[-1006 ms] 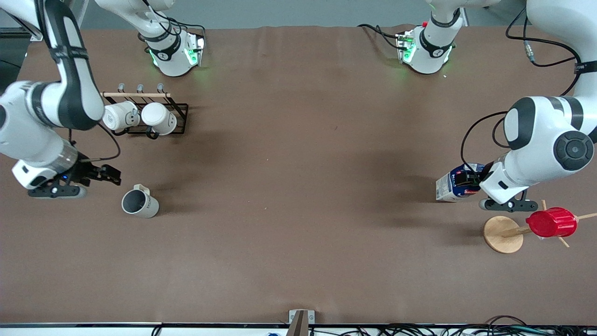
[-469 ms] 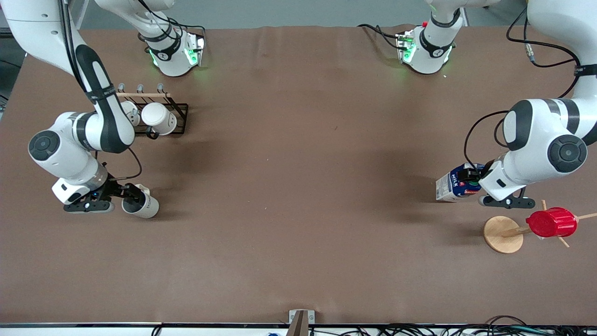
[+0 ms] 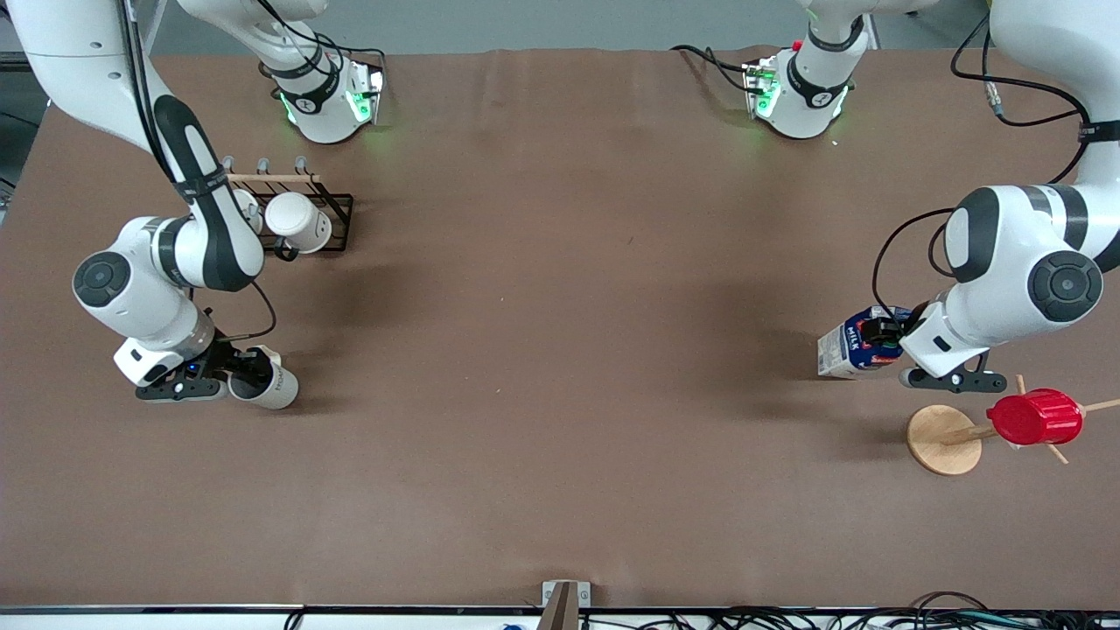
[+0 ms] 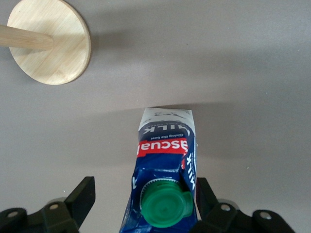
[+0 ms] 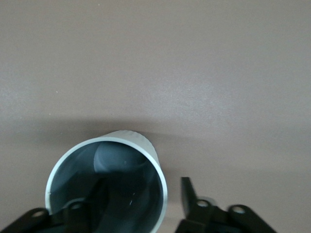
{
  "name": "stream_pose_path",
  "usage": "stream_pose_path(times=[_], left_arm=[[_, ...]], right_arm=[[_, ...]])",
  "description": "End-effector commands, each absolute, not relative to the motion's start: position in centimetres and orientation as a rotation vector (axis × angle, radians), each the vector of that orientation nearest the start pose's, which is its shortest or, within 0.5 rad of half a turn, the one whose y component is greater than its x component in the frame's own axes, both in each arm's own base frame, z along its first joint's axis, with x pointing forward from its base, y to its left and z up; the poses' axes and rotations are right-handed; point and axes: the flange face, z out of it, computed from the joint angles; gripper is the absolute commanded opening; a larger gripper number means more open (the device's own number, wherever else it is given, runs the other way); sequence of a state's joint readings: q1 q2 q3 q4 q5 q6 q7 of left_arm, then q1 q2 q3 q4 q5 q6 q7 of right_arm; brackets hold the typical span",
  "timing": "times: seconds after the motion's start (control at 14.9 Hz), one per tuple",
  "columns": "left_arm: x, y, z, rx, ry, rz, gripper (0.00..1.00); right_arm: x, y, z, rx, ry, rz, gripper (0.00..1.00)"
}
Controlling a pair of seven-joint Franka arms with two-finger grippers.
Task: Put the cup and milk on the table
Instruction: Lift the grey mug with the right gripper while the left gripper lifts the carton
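High front camera faces the bases; wrist cameras (close) look down.

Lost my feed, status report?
Right hand open, one finger inside cup. Left hand open, straddling milk. Both on table. Nothing in the way.

Cup point(image 5: 109, 179) on table point(image 5: 194, 73); right gripper point(image 5: 141, 201) fingers point(image 5: 188, 194) straddle rim, one inside.

The right hand point(image 3: 234, 374) has come down to the mug point(image 3: 267, 384) at lower left — one finger now sits inside the rim, the other outside the wall. The right arm's elbow has shifted down and right, covering one white mug on the rack point(image 3: 328, 210). The left hand point(image 3: 884, 337) has edged slightly down at the milk carton point(image 3: 847, 350), fingers spread.
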State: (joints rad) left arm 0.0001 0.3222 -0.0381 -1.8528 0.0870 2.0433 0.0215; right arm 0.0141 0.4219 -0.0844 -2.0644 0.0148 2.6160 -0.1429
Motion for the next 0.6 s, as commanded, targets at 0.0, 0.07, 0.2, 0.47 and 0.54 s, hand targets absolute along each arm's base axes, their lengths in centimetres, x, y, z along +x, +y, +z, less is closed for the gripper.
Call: stream_pose_path(times=[0.0, 0.07, 0.2, 0.47, 0.54], left_arm=[[61.2, -2.6, 33.9, -3.064, 0.157, 0.166, 0.91], [61.2, -2.7, 33.9, -3.065, 0.148, 0.165, 0.90], [61.1, -2.7, 33.8, -3.064, 0.146, 0.170, 0.89], [60.9, -2.5, 34.2, -3.066, 0.135, 0.165, 0.59], [60.9, -2.5, 34.3, -3.068, 0.135, 0.168, 0.43]], right_arm=[[59.9, -4.0, 23.9, -3.166, -0.110, -0.217, 0.03], [59.9, -4.4, 24.0, -3.166, -0.084, -0.210, 0.00], [59.9, -4.6, 24.4, -3.166, -0.074, -0.212, 0.00], [60.0, -2.0, 28.9, -3.142, -0.018, -0.172, 0.00], [60.3, 0.6, 30.6, -3.123, 0.030, -0.146, 0.00]])
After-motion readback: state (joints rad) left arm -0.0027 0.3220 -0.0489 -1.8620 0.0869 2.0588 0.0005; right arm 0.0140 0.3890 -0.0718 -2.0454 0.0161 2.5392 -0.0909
